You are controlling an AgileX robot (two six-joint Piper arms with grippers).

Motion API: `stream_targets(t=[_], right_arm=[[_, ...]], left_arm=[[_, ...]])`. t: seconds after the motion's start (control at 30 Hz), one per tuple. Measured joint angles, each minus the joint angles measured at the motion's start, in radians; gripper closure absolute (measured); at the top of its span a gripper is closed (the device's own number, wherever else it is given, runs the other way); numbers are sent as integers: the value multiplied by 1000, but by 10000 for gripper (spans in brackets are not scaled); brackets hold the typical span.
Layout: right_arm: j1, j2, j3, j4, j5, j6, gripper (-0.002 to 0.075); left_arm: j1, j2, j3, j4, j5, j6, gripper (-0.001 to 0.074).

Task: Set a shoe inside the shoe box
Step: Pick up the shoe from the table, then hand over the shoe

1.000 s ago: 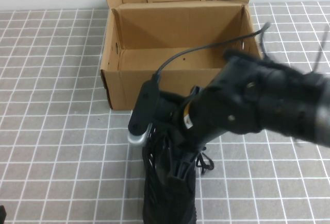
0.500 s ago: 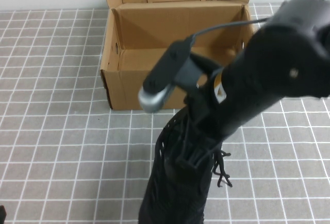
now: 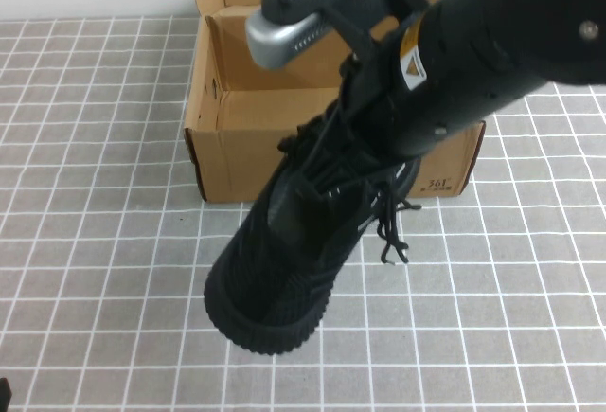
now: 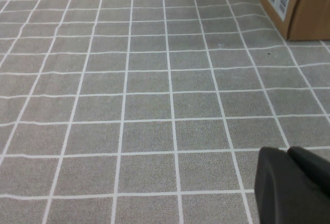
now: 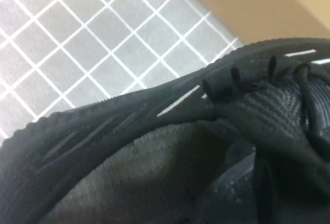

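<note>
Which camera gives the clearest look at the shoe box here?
The high view: the shoe box shows open behind the shoe hanging from the shut right gripper. The left wrist view, with the shut left gripper, catches one labelled corner; the right wrist view, a plain side of the box.

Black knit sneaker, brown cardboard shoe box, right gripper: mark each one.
Black knit sneaker [image 3: 275, 289]: high view, on the toe, hanging in the air.
Brown cardboard shoe box [image 3: 227, 161]: high view, on its front wall.
Right gripper [image 3: 355, 133]: high view, shut on the sneaker's collar.
</note>
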Motion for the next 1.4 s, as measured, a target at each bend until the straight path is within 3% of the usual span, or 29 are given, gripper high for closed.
stream_targets(t=[0.5,0.63,0.87,1.03,1.13,1.27,1.4], right_arm=[[0,16,-37,-31,39,4,732],[0,16,-37,-33,41,4,732],[0,16,-37,-33,43,12,732],[0,16,-37,-33,43,29,732],[0,16,-39,-34,42,31,732],[0,16,-39,-37,29,31,732],[0,41,-93,-42,49,31,732]], left_arm=[[0,0,0,35,-5,14,736],[0,0,0,55,-120,18,736],[0,0,0,-87,-372,-95,736],[0,0,0,-140,-431,-194,736],[0,0,-4,-131,-402,-254,736],[0,54,-121,-125,-230,-261,736],[0,206,-318,-149,-45,-97,736]])
